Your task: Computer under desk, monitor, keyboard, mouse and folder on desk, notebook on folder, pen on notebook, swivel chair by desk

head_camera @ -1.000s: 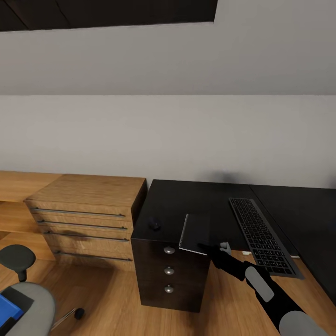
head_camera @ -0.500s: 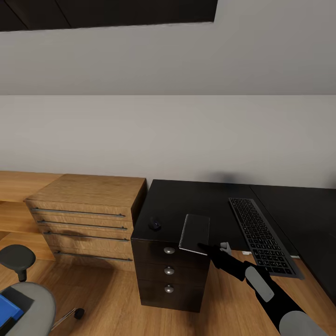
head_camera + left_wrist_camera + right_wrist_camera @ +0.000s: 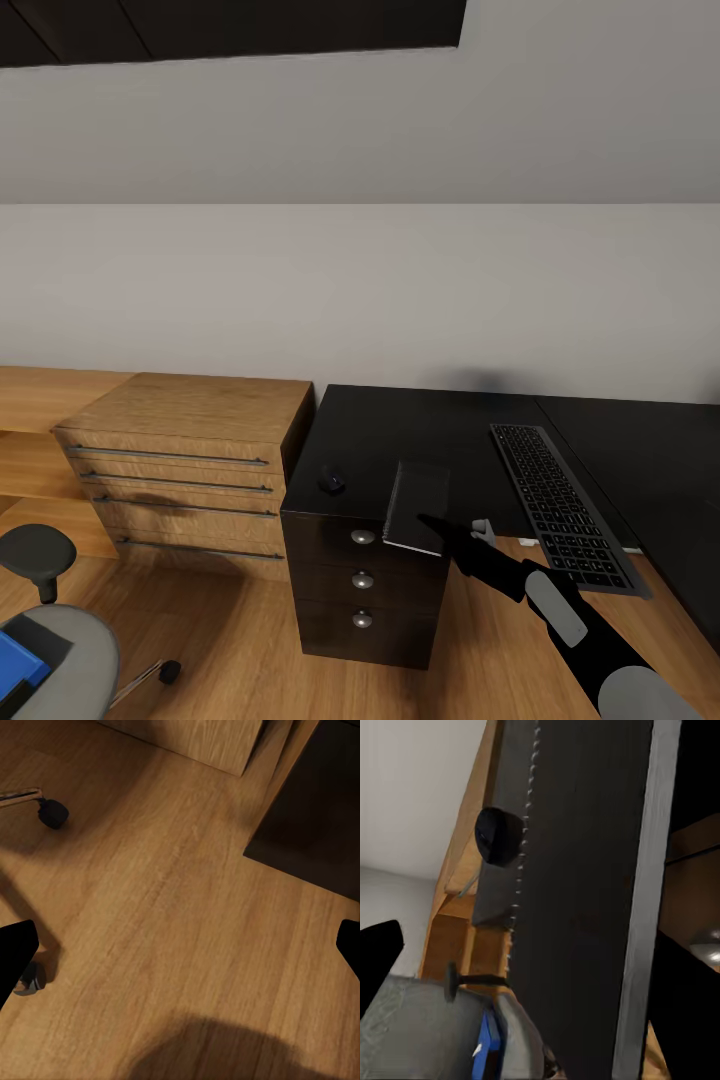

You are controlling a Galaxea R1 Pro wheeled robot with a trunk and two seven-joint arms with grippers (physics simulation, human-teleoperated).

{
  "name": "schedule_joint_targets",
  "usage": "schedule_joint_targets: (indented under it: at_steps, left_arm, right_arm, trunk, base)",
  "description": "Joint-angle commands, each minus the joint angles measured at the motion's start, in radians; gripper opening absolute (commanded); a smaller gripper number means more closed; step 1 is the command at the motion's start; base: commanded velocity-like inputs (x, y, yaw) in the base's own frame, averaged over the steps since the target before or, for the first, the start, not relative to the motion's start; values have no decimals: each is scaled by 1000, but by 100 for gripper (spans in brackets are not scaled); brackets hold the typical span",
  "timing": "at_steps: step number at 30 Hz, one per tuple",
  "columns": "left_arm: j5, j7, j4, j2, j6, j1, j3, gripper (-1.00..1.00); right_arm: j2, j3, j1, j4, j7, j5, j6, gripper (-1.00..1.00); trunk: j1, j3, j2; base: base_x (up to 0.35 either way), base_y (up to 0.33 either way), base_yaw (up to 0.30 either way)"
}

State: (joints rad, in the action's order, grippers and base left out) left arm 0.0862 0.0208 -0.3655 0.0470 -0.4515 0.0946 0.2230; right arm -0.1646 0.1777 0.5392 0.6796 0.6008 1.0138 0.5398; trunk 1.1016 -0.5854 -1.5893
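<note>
From the head view, the right gripper (image 3: 432,527) reaches forward at about five o'clock and has its fingers open around the near edge of a dark spiral-bound notebook (image 3: 418,502) at the front of the desk (image 3: 400,430). The fingers are spread wide apart; in the right wrist view the notebook (image 3: 577,900) spans the frame with its wire spine running along it. A small black mouse (image 3: 332,481) sits on the desk at the notebook's nine o'clock, and the keyboard (image 3: 560,505) lies at its three o'clock. The blue folder (image 3: 20,655) rests on the swivel chair (image 3: 60,650) at eight o'clock. The left gripper (image 3: 180,952) hangs over bare floor, fingers spread apart. The notebook looks light and thin, likely to flex, so holding near an edge's middle seems safest.
</note>
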Motion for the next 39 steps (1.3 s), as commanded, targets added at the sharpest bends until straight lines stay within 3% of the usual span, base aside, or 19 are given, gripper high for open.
schedule_joint_targets:
  at_steps: [1, 39]
  left_arm:
    - [9, 2, 0, 0, -3, 0, -1, 100]
    - [9, 2, 0, -1, -3, 0, -1, 100]
  right_arm:
    - [-1, 3, 1, 0, 0, 8, 4, 100]
    - [-1, 3, 1, 0, 1, 6, 2, 100]
  trunk:
    - [0, -1, 0]
    - [-8, 5, 14]
  base:
    - [0, 0, 0]
    - [0, 0, 0]
